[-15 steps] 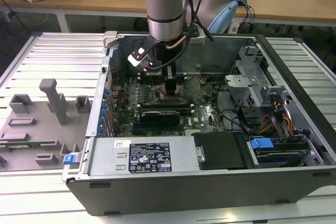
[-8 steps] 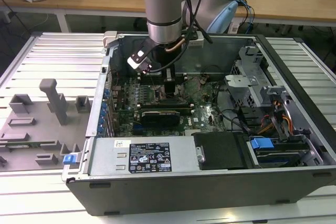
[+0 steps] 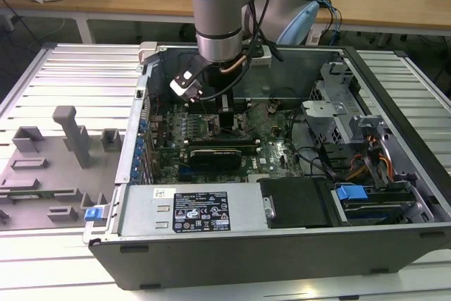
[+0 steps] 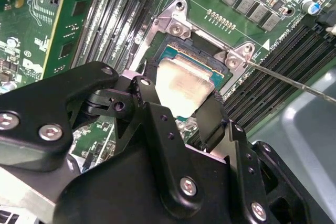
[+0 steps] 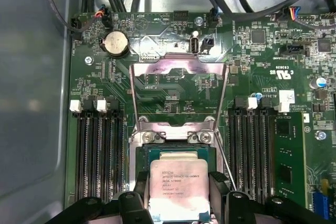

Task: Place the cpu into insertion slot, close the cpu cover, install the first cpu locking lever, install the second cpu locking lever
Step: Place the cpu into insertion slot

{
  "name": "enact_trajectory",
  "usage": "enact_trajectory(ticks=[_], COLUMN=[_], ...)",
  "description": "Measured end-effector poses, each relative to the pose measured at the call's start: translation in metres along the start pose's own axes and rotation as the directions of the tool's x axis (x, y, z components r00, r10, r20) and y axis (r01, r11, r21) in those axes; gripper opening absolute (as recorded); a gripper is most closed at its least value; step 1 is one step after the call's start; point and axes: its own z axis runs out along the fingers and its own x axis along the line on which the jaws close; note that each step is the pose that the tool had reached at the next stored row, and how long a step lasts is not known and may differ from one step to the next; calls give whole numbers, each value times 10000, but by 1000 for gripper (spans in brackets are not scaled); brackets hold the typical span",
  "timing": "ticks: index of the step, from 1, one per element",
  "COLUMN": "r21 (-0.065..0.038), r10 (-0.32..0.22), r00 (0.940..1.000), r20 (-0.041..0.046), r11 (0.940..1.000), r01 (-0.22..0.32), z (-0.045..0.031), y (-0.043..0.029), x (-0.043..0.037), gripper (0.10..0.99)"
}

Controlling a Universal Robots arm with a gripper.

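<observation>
the cpu (image 5: 177, 182), a small flat silver square chip, is squeezed in the black gripper (image 5: 180, 192), over the dark square insertion slot (image 5: 140, 156). the thin silver cpu cover (image 5: 178, 65) beyond lies open, unlocked.

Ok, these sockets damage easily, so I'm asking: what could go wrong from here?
1. The cpu is held in the jaws right over the insertion slot. If it is released tilted or offset, it might seat badly and damage the contacts.
2. The thin locking lever runs close by the jaws and could perhaps snag.
</observation>
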Motion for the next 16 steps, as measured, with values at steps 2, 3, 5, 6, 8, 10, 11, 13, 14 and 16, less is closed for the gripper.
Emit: enact_trajectory(ticks=[2, 3, 5, 6, 8, 10, 11, 13, 14, 16], r21=[11, 21, 33, 39, 41, 40, 40, 40, 40, 40], r10=[4, 3, 6, 8, 11, 19, 18, 19, 19, 19], r00=[10000, 10000, 10000, 10000, 10000, 10000, 10000, 10000, 10000, 10000], r20=[1, -1, 0, 1, 2, 3, 3, 2, 3, 2], r11=[10000, 10000, 10000, 10000, 10000, 10000, 10000, 10000, 10000, 10000], r01=[-4, -3, -6, -8, -11, -19, -18, -19, -19, -19], z=[10, 24, 38, 48, 53, 57, 58, 58, 58, 58], y=[-2, -2, -5, -6, -6, -1, -1, 0, 0, 1], x=[8, 15, 18, 21, 22, 21, 21, 22, 22, 22], gripper=[541, 541, 541, 541, 541, 541, 541, 541, 541, 616])
